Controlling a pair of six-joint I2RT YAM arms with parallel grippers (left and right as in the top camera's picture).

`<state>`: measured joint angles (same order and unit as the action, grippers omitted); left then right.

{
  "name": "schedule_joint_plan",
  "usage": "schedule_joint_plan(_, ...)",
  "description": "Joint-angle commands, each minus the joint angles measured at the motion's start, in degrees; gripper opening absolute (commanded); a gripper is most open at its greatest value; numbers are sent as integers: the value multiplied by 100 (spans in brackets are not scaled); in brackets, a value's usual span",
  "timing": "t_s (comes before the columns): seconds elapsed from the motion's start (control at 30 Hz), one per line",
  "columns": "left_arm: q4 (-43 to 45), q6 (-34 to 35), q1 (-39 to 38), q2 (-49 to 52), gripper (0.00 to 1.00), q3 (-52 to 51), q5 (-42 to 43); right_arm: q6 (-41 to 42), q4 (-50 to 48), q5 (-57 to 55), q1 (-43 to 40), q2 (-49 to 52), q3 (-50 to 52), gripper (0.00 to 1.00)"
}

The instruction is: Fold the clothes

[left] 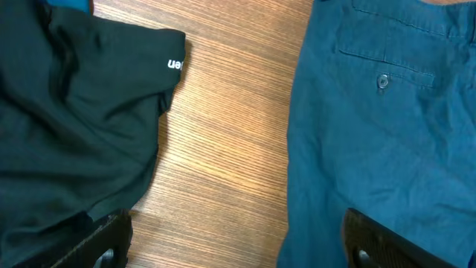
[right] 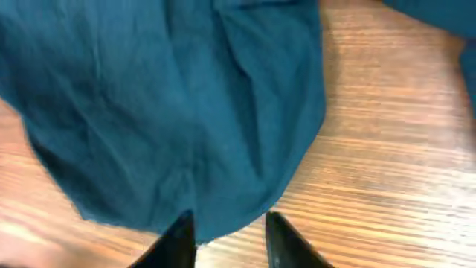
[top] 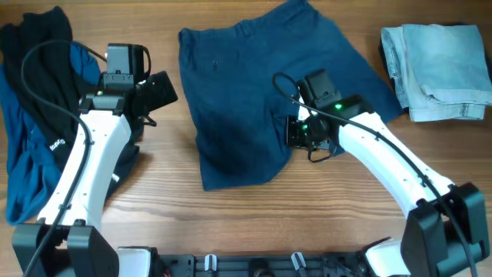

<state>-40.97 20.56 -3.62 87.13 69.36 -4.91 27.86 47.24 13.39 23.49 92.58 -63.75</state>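
Wooden table (top: 231, 223), navy shorts (top: 246, 92) spread flat — right gripper (right: 230, 242), jaws parted astride an edge, should next pinch it to fold; left gripper (left: 245, 242) hangs released.

On the table (top: 169, 192): shorts (top: 238, 85) centre, heap of clothes (top: 23, 154) left, folded stack (top: 438, 69) right

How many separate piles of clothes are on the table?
3: a black-and-blue heap at the left, navy shorts spread in the middle, folded pale denim at the far right. The heap may hide more pieces.
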Motion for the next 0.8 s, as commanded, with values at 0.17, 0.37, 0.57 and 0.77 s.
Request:
schedule_joint_plan(0.17, -90, -87, 37, 31, 89, -4, -96, 70, -1718, -203, 24, 516, 1392, 39)
schedule_joint_plan(0.37, -136, -87, 37, 31, 89, -4, -98, -68, -3198, -140, 35, 516, 2011, 14)
schedule_joint_plan(0.57, -221, -85, 37, 31, 89, -4, -98, 63, -1556, -87, -70, -203, 1532, 4)
schedule_joint_plan(0.77, -260, -85, 37, 31, 89, -4, -96, 66, -872, -227, -57, -796, 975, 4)
